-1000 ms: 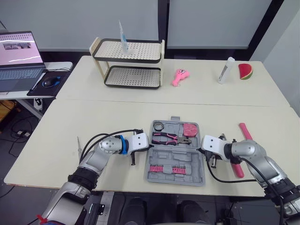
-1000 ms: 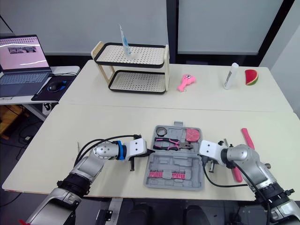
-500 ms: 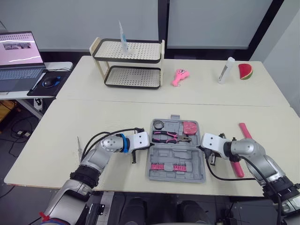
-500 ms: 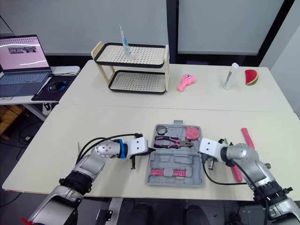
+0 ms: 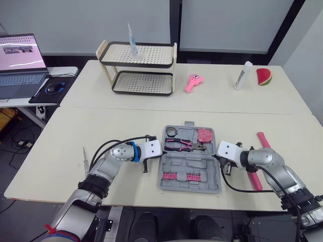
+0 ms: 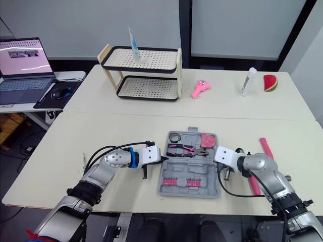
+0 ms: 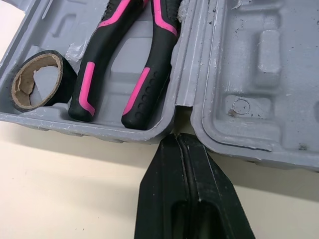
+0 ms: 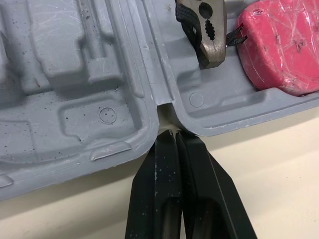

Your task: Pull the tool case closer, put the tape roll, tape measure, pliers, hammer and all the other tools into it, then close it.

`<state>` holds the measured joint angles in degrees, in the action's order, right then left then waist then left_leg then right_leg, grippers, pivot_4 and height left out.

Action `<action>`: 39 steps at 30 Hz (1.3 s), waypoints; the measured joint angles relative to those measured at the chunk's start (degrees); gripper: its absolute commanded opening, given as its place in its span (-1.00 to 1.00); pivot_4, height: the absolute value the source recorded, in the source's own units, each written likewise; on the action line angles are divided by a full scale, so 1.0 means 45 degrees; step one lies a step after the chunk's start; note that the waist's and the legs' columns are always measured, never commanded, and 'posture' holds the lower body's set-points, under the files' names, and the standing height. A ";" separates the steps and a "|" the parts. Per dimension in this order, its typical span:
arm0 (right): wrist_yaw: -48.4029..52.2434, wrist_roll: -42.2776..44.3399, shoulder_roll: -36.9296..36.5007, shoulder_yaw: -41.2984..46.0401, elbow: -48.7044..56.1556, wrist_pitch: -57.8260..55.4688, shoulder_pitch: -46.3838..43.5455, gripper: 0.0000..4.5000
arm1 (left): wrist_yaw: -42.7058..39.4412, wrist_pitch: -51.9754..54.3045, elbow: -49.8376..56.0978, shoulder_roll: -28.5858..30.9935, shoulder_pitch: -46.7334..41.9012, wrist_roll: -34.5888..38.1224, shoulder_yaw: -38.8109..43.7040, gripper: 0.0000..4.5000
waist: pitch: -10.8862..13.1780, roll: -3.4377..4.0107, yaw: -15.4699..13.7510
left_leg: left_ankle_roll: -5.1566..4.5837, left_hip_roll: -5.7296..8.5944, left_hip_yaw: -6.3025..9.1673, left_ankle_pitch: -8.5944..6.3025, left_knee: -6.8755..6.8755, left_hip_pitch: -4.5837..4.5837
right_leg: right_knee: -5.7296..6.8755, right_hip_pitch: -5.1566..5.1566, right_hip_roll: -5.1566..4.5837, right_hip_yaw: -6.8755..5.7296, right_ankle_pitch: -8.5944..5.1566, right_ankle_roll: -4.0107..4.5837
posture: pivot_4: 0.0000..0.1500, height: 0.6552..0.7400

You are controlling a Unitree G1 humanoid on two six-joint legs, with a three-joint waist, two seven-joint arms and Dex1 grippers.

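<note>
Grey tool case [image 5: 190,163] open flat: tape roll [image 5: 171,132], pink-black pliers [image 5: 182,145], pink tape measure [image 5: 204,136] inside. Left pincer [image 7: 177,137] and right pincer [image 8: 170,132] clenched empty at hinge notches.

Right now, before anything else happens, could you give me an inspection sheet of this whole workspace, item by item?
Surface: pale table, with the tool case lying open near its front edge.
Job's things: tape roll, pliers and tape measure in the case; hammer on the table to its right; thin tool far left.
Clutter: rack, pink toy, white bottle, watermelon slice at the far side.
Grippers: left gripper and right gripper both shut, tips at the case's hinge, one on each side.
Cables: black cables loop beside both arms.
Surroundings: laptop and mouse on a side desk.
</note>
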<state>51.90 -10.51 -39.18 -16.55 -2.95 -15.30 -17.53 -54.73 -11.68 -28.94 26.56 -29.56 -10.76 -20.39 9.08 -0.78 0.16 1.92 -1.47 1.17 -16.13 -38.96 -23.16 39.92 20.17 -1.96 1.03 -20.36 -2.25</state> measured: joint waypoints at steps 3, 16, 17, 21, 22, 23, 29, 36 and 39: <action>-0.0001 0.0000 0.0005 0.0000 0.0000 0.0007 0.0001 -1.00 | -0.0069 0.0025 0.0086 0.0021 0.0066 0.0002 0.0002 -1.00 | 0.0000 0.0000 0.0006 | -0.0001 -0.0001 0.0000 0.0000 0.0001 0.0002 | 0.0001 0.0000 0.0000 0.0000 0.0000 0.0000 | 1.00 1.00; 0.0072 -0.0006 0.0110 -0.0007 0.0073 0.0001 0.0074 -1.00 | -0.0186 0.0351 0.0847 0.0163 0.0503 -0.0016 0.0024 -1.00 | -0.0002 0.0001 0.0017 | -0.0001 -0.0002 -0.0002 -0.0001 0.0006 0.0006 | 0.0000 -0.0002 0.0001 0.0000 0.0000 0.0000 | 1.00 1.00; 0.0067 -0.0013 0.0108 -0.0008 0.0073 0.0001 0.0074 -1.00 | -0.0195 0.0350 0.0849 0.0171 0.0507 -0.0021 0.0024 -1.00 | -0.0002 0.0001 0.0018 | -0.0001 -0.0003 -0.0002 -0.0001 0.0006 0.0007 | 0.0000 -0.0002 0.0001 0.0000 0.0000 0.0000 | 1.00 1.00; 0.0008 -0.0152 0.0029 -0.0010 -0.0004 0.0254 0.0072 -1.00 | -0.0175 0.0222 0.0804 0.0325 0.0500 -0.0105 0.0024 -1.00 | -0.0002 0.0001 0.0026 | -0.0003 -0.0002 -0.0003 -0.0002 0.0008 0.0009 | -0.0001 -0.0002 0.0001 0.0001 0.0000 0.0000 | 1.00 1.00; -0.0013 -0.0167 0.0005 -0.0010 -0.0061 0.0381 0.0071 -1.00 | -0.0141 0.0141 0.0775 0.0342 0.0497 -0.0134 0.0022 -1.00 | -0.0002 0.0001 0.0026 | -0.0003 -0.0003 -0.0003 -0.0002 0.0008 0.0009 | -0.0001 -0.0002 0.0001 0.0001 0.0000 0.0000 | 1.00 1.00; -0.0032 -0.0170 -0.0033 -0.0010 -0.0138 0.0558 0.0070 -1.00 | -0.0077 -0.0038 0.0715 0.0371 0.0493 -0.0171 0.0019 -1.00 | -0.0002 0.0001 0.0026 | -0.0002 -0.0002 -0.0003 -0.0002 0.0007 0.0009 | -0.0002 -0.0002 0.0001 0.0001 0.0000 0.0000 | 1.00 1.00; 0.0104 0.0348 -0.0555 0.0598 -0.0096 0.1125 0.0119 -1.00 | -0.0052 -0.0193 0.0787 0.0782 0.0715 0.0289 0.0290 -1.00 | -0.0001 0.0000 0.0028 | -0.0003 -0.0008 -0.0007 -0.0002 0.0009 0.0007 | -0.0001 0.0004 0.0002 0.0003 0.0000 0.0000 | 1.00 1.00; 0.1644 0.3811 -0.2167 0.4305 0.1715 -0.0318 0.1504 -0.56 | -0.2008 0.2586 0.3788 0.3494 0.2801 0.4349 0.3784 -0.34 | 0.0010 0.0005 0.0070 | -0.0029 -0.0039 0.0026 -0.0017 0.0028 -0.0004 | -0.0006 0.0003 -0.0020 -0.0014 0.0000 0.0001 | 1.00 1.00; 0.2591 0.5367 -0.3022 0.6441 0.2085 -0.0817 0.2506 -0.33 | -0.2501 0.4350 0.4636 0.4768 0.3832 0.6205 0.5957 0.09 | 0.0013 0.0007 0.0070 | -0.0045 -0.0029 0.0022 -0.0027 0.0029 -0.0004 | -0.0016 -0.0005 -0.0023 -0.0015 0.0000 0.0000 | 1.00 1.00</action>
<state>63.56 13.64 -52.78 12.43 6.44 -18.97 -6.26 -65.98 7.90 -8.08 48.02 -12.32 17.16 6.42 9.14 -0.75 0.48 1.72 -1.60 1.27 -16.25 -38.83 -23.17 39.85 20.15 -2.07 0.97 -20.36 -2.25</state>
